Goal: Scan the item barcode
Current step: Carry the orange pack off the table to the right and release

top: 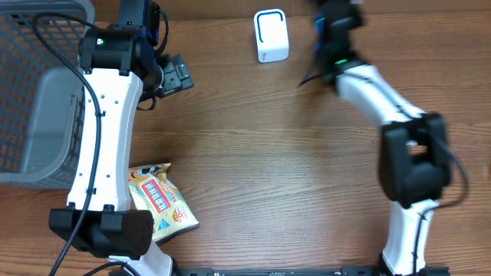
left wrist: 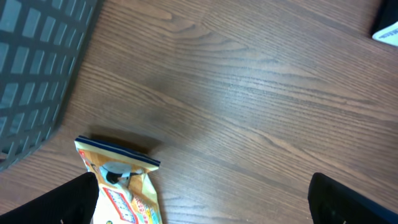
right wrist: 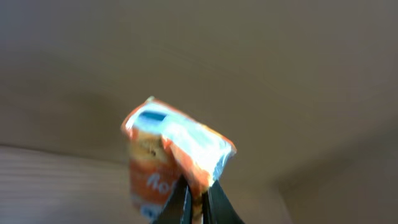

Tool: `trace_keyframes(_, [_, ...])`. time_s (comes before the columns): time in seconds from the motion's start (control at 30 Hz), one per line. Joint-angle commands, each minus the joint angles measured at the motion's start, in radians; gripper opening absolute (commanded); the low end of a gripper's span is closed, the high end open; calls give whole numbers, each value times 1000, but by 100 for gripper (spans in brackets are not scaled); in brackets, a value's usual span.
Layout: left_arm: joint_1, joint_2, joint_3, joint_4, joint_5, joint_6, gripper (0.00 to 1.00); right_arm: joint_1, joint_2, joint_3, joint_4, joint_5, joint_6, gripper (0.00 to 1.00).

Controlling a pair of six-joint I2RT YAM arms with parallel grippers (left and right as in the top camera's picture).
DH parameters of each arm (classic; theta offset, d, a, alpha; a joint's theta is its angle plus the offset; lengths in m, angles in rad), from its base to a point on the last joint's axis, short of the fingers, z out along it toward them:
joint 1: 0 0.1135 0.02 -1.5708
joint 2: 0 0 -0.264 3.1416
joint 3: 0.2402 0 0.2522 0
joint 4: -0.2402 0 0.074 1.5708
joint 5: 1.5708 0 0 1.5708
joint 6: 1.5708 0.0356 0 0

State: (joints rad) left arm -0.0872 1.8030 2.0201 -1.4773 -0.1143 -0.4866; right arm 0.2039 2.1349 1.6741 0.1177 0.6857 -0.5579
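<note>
We see a brown wood-grain table (top: 291,153) filling the overhead view, with a grey plastic mesh basket (top: 31,92) on its left side. The white left arm (top: 107,138) reaches up along the basket's edge, and the white and black right arm (top: 383,100) bends toward the far edge on the right.

The left claw (left wrist: 202,193) hangs over bare wood with its jaws spread as wide as they go, holding nothing. Only its two dark fingertips show, in the bottom corners of its own camera. A flat yellow snack packet (top: 157,201) lies on the table beside the left arm's base, near the basket but apart from it.

A small white box-shaped scanner with a blue outline (top: 271,36) stands at the far edge, between the two claws.

The right claw (right wrist: 198,202) is pinched tight on the lower edge of an orange and white snack pouch (right wrist: 174,149), the item to scan. We see it held up off the table, blurred in the wrist view. From overhead the pouch is hidden.
</note>
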Motion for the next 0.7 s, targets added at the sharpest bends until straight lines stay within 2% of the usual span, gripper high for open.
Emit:
trace_keyframes(0.0, [1,10,-3,1,3,12,100,-149,-122,13,-187,109,401,4])
trace_keyframes(0.1, [1,10,-3,1,3,11,100,-278,-142,13,-431,56,617,4])
trace_keyframes(0.2, [1,10,-3,1,3,12,100,-403,-139,11,-653,-107,716,4])
trace_keyframes(0.33, [1,10,-3,1,3,11,100,-546,-129,6,-832,-311,838,4])
trace_keyframes(0.47, [1,10,-3,1,3,11,100,-711,-128,-39,-914,-382,927,4])
trace_keyframes(0.67, [1,10,-3,1,3,12,100,-834,-128,-102,-890,-536,962,4])
